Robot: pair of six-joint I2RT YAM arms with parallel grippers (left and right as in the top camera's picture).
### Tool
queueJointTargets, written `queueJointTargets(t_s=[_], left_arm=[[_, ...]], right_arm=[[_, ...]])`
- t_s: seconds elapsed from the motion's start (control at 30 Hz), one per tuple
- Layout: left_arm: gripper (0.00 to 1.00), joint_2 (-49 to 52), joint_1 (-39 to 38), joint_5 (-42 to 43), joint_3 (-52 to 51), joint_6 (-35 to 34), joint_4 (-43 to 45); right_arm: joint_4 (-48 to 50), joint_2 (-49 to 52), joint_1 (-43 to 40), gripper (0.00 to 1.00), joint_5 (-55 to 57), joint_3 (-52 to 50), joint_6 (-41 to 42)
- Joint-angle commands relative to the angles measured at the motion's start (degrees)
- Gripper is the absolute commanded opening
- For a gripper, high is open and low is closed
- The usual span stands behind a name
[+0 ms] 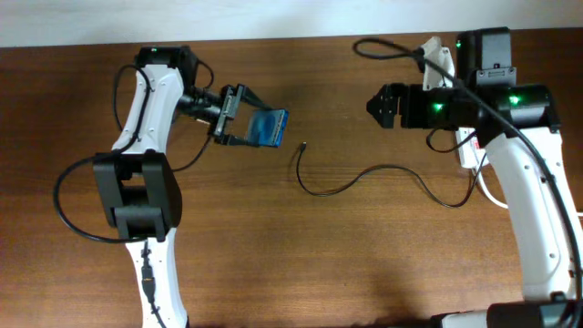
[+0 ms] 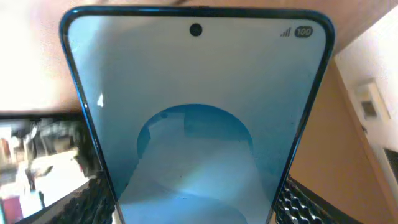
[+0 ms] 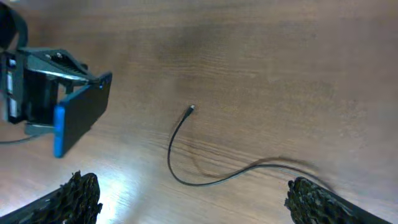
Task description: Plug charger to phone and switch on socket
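Gripping phone (image 1: 271, 128) in left gripper (image 1: 244, 121), up off table. Hovering with right gripper (image 3: 186, 199) wide open, empty, charger (image 3: 170, 152) lying loose just ahead. Yet to grab, plug in, flip socket (image 1: 468, 153) behind it.

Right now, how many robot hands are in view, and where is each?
2. The left hand is over the table's left side, shut on the phone. The right hand is over the right side, open and empty. The charger lies between them.

The socket (image 1: 468, 153) mostly under the right arm (image 1: 537, 191) — the phone's (image 2: 196, 118) lower end out of view
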Motion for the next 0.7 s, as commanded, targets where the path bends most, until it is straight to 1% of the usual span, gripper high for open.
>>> queueJointTargets(t_s=[0.0, 0.07, 0.1, 0.13, 0.2, 0.27, 0.33, 0.47, 0.5, 0.57, 0.67], left_arm=[[0.00, -0.02, -2.99, -6.97, 1.31, -11.06, 6.21], [0.00, -0.02, -4.70, -9.53, 1.31, -15.43, 7.89], [0.00, -0.02, -4.92, -9.60, 1.33, -15.45, 8.55], [0.00, -0.02, -4.90, -9.79, 1.33, -15.45, 8.55], [0.00, 0.00, -4.92, -9.73, 1.31, -18.45, 8.59], [0.00, 0.00, -4.90, -9.53, 1.31, -18.38, 8.63], [0.00, 0.00, -4.90, -9.11, 1.31, -18.38, 8.68], [0.00, 0.00, -4.90, -9.09, 1.31, -18.12, 8.68], [0.00, 0.00, -4.92, -9.07, 1.31, -18.10, 8.66], [0.00, 0.00, -5.25, -8.63, 1.31, -17.73, 8.66], [0.00, 0.00, -6.03, -7.58, 1.31, -17.73, 8.68]], right_arm=[[1.97, 4.55, 2.45, 0.99, -5.35, 0.94, 6.34], [4.55, 7.91, 6.29, 0.98, -7.80, 0.94, 6.49], [5.46, 8.90, 7.87, 0.98, -7.78, 0.94, 7.04], [7.58, 10.34, 10.47, 0.94, -7.78, 0.94, 9.60], [12.55, 12.00, 15.26, 0.79, -6.03, 0.92, 12.83], [13.57, 12.50, 18.80, 0.72, 2.62, 0.90, 19.67], [13.55, 13.84, 20.68, 0.64, 6.23, 0.83, 22.64], [13.94, 16.94, 20.61, 0.58, 4.44, 0.83, 23.04], [14.19, 17.75, 20.61, 0.58, 4.02, 0.83, 23.04], [16.92, 19.47, 20.74, 0.57, 0.66, 0.79, 22.99], [19.12, 20.74, 21.38, 0.54, 0.66, 0.68, 22.99]])
